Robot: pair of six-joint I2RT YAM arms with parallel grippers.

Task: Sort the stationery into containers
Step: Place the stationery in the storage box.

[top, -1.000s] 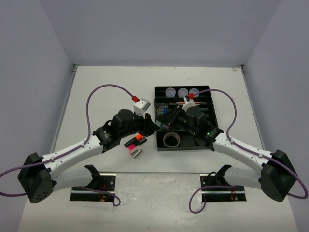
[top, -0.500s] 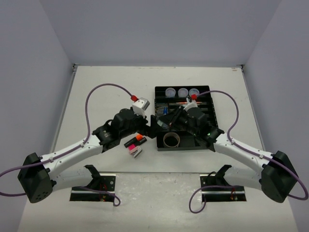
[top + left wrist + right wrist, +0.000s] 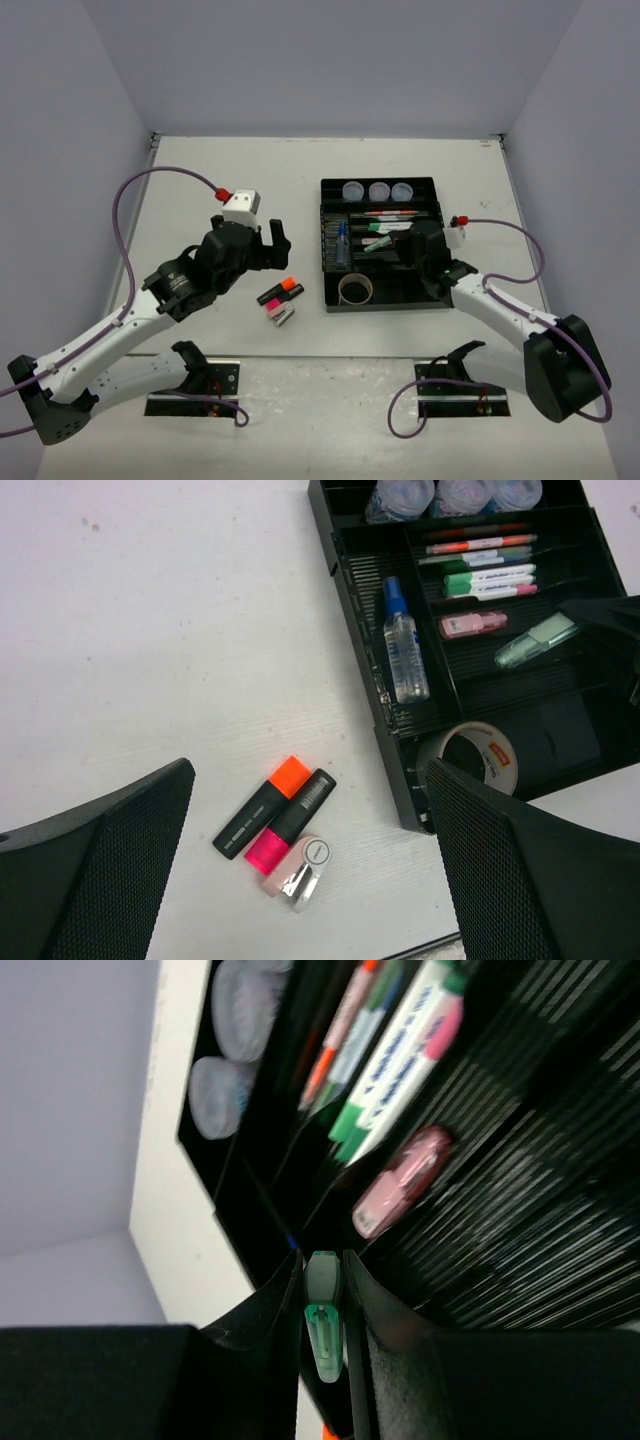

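L arm: pulls back from organiser tray (image 3: 392, 770) to open table on its L. Left gripper (image 3: 276, 242) goes from nearly closed at the tray's L edge to jaws spread wide, nothing between them. Blue-capped bottle (image 3: 405, 650) lies flat in the narrow slot on the tray's L side, as it did before; I read this as a handover of the green highlighter to the R gripper done, L arm free for the next pick.

R arm: retreats toward the tray's R side. Right gripper (image 3: 322, 1260) is pinching the green highlighter (image 3: 535, 640) near 1 end, over a wide middle section. Can't tell if it touches the floor yet; not released.

Already in tray: 3 clear tubs (image 3: 379, 190) along the far row, pens (image 3: 390, 213) in the long slots, tape roll (image 3: 355, 290) in the near section.

On table, just L of tray, touching ea. other: orange highlighter (image 3: 255, 810), pink highlighter (image 3: 290, 825), small white block (image 3: 300, 870). These sit right under the L wrist cam, so prob. next for L.

Est.: most items sorted; 3 loose + 1 in hand.
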